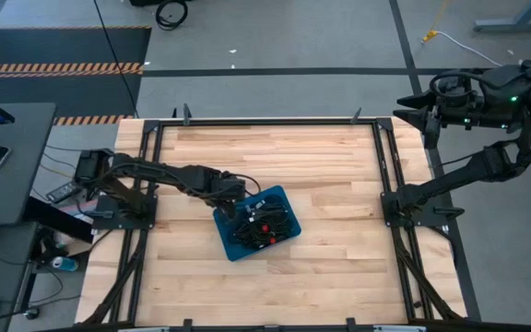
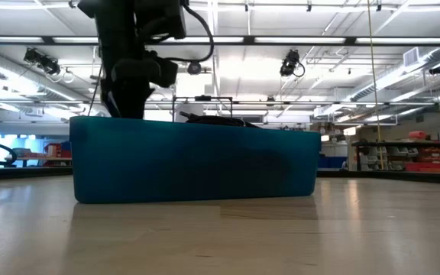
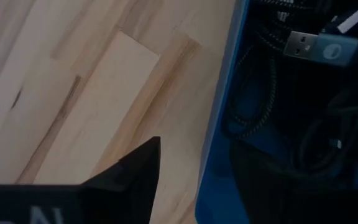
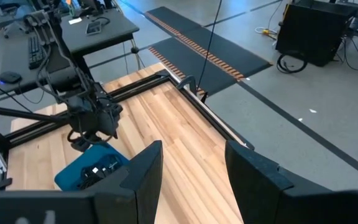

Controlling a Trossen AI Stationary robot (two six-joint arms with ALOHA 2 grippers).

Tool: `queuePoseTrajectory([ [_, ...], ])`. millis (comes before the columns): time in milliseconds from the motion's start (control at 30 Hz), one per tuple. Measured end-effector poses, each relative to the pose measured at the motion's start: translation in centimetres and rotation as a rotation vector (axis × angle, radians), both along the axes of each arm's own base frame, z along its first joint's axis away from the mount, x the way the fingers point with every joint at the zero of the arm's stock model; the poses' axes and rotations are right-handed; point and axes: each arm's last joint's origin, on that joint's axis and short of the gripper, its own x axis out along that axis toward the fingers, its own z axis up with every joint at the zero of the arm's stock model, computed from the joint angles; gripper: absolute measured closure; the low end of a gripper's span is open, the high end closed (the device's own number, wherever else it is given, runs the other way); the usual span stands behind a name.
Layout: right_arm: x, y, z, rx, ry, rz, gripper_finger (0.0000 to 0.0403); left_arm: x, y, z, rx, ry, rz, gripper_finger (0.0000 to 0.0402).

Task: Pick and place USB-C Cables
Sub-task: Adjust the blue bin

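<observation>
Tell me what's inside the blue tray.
The blue tray holds a tangled pile of black USB-C cables, some with red ties; one silver plug shows up close. The tray floor beneath the pile and the exact cable count are hidden.

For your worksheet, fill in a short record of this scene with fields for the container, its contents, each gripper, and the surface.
Container: rectangular blue plastic tray, near the table's middle
Contents: coiled thin black USB-C cables, some with red ties, piled inside the tray
Left gripper: over the tray's left edge, holding nothing
Right gripper: open, empty, parked off the table's far right corner
Surface: light wooden plank table
</observation>
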Motion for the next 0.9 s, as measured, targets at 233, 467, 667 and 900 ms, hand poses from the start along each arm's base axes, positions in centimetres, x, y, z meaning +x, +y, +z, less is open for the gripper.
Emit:
queuePoseTrajectory([
  [233,0.0,0.0,0.0,0.0,0.0,0.001,0.0223,0.8,0.0,-1.9,0.002,0.058,-0.005,0.0229],
  [467,0.0,0.0,0.0,0.0,0.0,0.0,0.0223,1.7,0.2,-2.9,0.013,0.035,-0.044,0.0314],
  [667,0.0,0.0,0.0,0.0,0.001,-0.001,0.0223,2.6,1.4,-2.8,0.028,-0.052,-0.023,0.0391],
  [900,0.0,0.0,0.0,0.0,0.001,-0.001,0.0223,3.6,4.0,-2.3,0.085,-0.165,-0.01,0.0395],
])
